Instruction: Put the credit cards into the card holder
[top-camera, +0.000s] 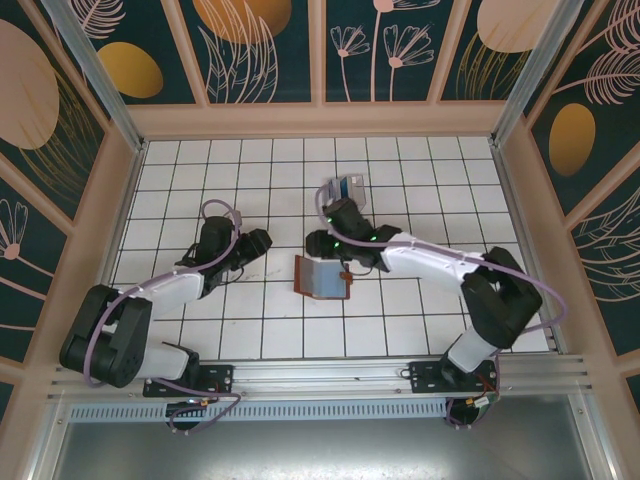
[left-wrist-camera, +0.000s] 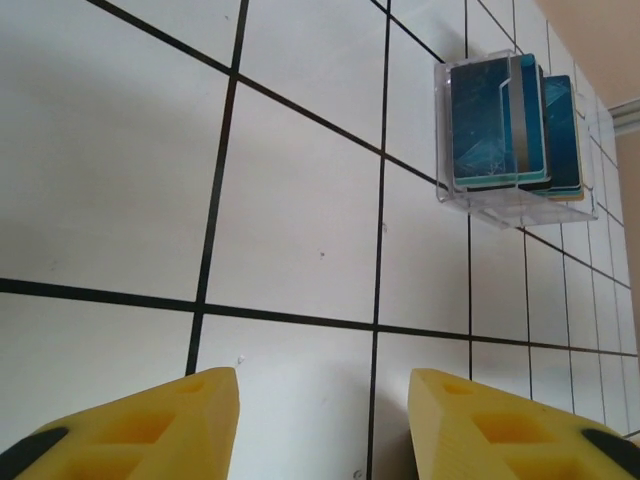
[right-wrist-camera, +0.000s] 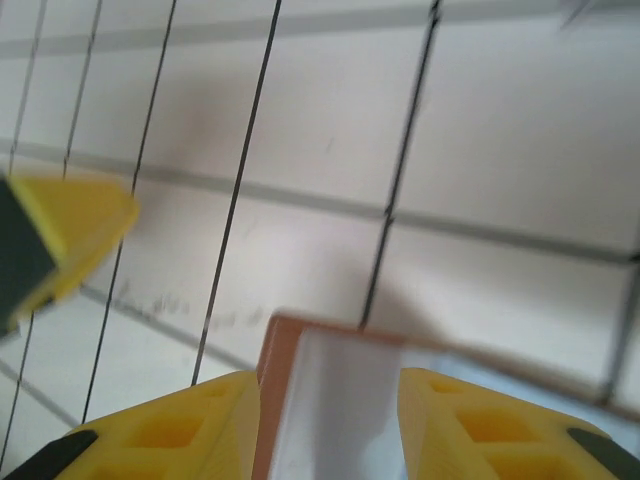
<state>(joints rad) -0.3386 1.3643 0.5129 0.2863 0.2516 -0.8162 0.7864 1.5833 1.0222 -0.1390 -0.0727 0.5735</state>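
Nearest us, the card holder (top-camera: 322, 277) lay open on the white tiled table (top-camera: 200, 330). Just beyond it, the right fingers (top-camera: 318, 243) hovered spread, gripping nothing. The left fingers (top-camera: 255, 243) were released too. Farthest, the credit cards (left-wrist-camera: 483, 120) stood upright in a clear box (left-wrist-camera: 470, 200).

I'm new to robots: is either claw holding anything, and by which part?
Nothing is held: the left gripper and right gripper are open, the right one just over the card holder.

Blurred reddish-brown leather-look card holder (right-wrist-camera: 281, 380), cut off below between yellow fingers (right-wrist-camera: 180, 425) of the right gripper (right-wrist-camera: 330, 400), its pale inside perhaps a pocket.
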